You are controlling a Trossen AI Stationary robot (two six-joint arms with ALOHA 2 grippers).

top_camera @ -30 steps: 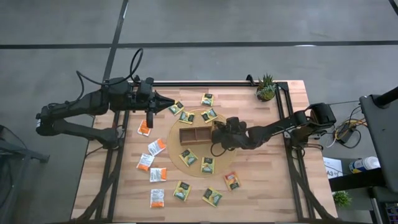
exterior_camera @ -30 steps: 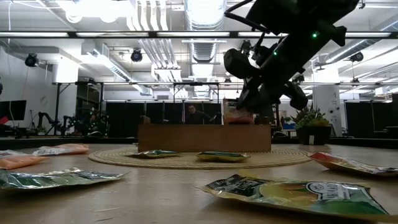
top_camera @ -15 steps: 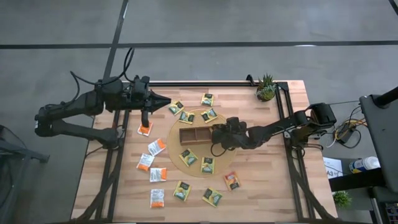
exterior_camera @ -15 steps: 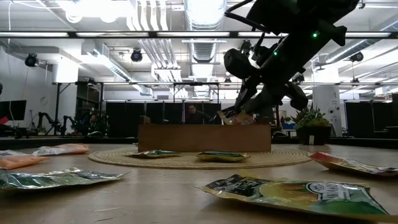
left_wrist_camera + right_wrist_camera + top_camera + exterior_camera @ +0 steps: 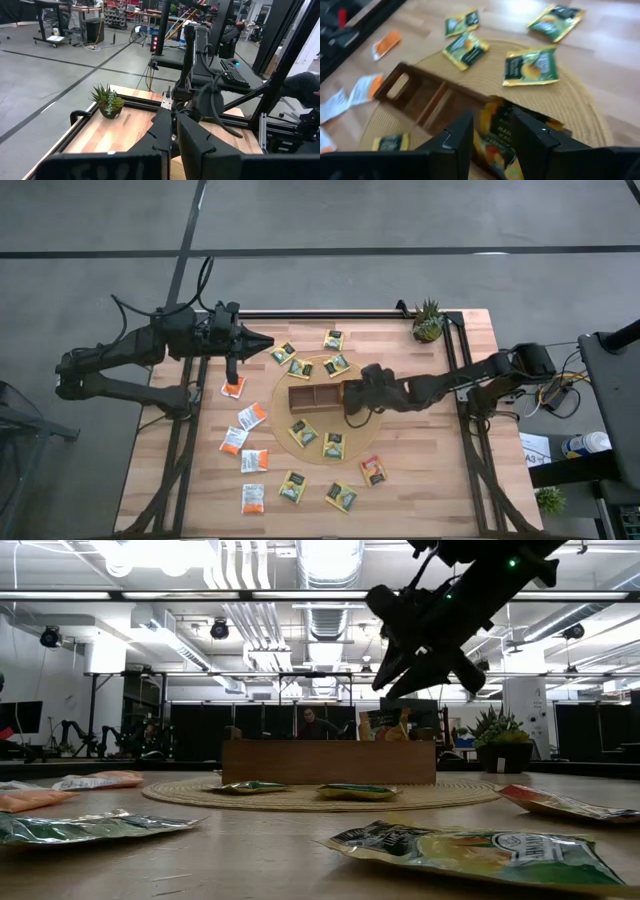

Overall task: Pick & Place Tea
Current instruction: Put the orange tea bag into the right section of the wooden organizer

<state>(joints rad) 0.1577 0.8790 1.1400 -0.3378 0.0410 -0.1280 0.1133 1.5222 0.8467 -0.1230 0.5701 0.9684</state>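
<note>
Wooden and three-celled, the tray point(image 5: 318, 396) sat at the middle of a round woven mat point(image 5: 290, 420) on the tabletop point(image 5: 420, 470), with its end cell nearest the right arm. One tea sachet point(image 5: 385, 724) stood on edge in that cell, its top showing above the tray wall in the low view, so it looked set in rather than lying flat. The right hand point(image 5: 356, 393) hung just above that end of the tray with its fingers spread apart and nothing between them, raised clear of the sachet, probably so it could move off without knocking it over. In the right wrist view the same sachet point(image 5: 495, 135) showed just past the spread fingers.

Other sachets point(image 5: 292, 486) lay flat and loose around the tray, some on the mat, more on the bare wood toward the left arm. The left hand point(image 5: 262, 341) waited over the far left corner of the tabletop, its fingers pressed together and empty, out of the right arm's way. A small potted plant point(image 5: 428, 321) stood at the far right corner.
</note>
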